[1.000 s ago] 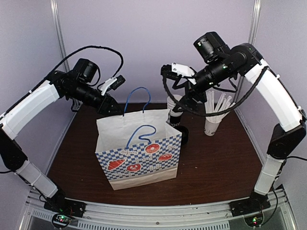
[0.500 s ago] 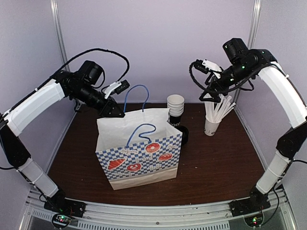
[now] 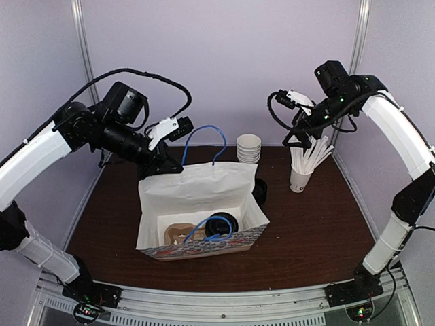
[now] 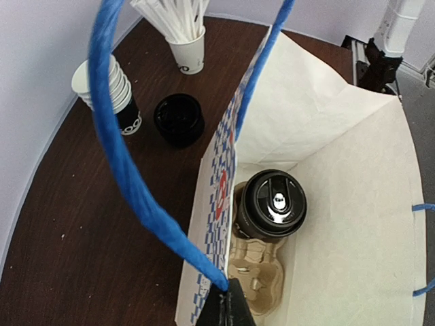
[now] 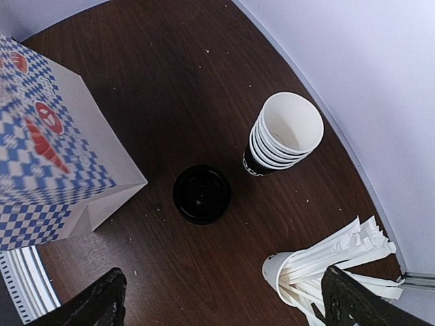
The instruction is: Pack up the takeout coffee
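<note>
Top external view: the paper bag [image 3: 204, 190] leans forward on the table [image 3: 306, 224], so its mouth faces the camera. The left gripper [image 3: 165, 168] is at the bag's rear rim, but its jaws are too dark here to tell how they stand. Inside the bag, the takeout coffee [image 3: 221, 224] shows only its black lid, and a blue handle [image 3: 204, 234] crosses in front of it. Beside it lies a brown cup carrier [image 3: 175, 234], partly cut by the front wall. The right gripper [image 3: 293, 132] hangs high above the cup of straws [image 3: 302, 166]; its fingers are hard to make out. The stack of cups [image 3: 249, 147] stands behind the bag, and the stack of lids [image 3: 260, 190] is half hidden by it.

Left wrist view: the left gripper [image 4: 231, 305] is closed to a narrow dark tip. It pinches the rim of the paper bag [image 4: 340, 170] where the rear handle [image 4: 122, 156] ends. The takeout coffee [image 4: 272, 204] sits upright in the cup carrier [image 4: 255, 268]; its body is mostly hidden under the lid.

Right wrist view: the right gripper [image 5: 228, 309] stands wide and holds nothing; only its two fingertips [image 5: 109, 302] enter the picture. Below it are the stack of lids [image 5: 201, 194], the stack of cups [image 5: 285, 132] and the cup of straws [image 5: 319, 261]. The paper bag [image 5: 47, 149] is cut off at the left edge.
</note>
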`<action>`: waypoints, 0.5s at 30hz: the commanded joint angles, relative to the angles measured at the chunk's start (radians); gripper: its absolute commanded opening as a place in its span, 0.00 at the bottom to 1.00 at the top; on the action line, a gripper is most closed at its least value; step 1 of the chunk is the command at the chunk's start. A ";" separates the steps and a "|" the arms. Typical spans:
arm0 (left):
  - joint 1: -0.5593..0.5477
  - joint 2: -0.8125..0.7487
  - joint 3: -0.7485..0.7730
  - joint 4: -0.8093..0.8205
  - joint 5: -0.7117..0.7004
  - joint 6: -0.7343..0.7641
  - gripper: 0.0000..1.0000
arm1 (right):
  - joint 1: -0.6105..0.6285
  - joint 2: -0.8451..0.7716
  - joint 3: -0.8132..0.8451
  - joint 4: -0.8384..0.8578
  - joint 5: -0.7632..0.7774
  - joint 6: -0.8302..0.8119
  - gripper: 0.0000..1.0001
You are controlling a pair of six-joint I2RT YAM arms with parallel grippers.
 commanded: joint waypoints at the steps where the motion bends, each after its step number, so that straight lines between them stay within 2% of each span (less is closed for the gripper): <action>1: -0.053 -0.102 -0.072 0.132 0.018 -0.077 0.00 | -0.007 0.004 -0.011 0.020 -0.012 0.011 1.00; 7: -0.128 -0.190 -0.217 0.223 0.025 -0.147 0.00 | -0.006 0.024 -0.014 0.015 -0.016 0.009 1.00; 15: -0.210 -0.250 -0.324 0.328 0.055 -0.215 0.00 | -0.006 0.034 -0.019 0.007 -0.013 0.005 1.00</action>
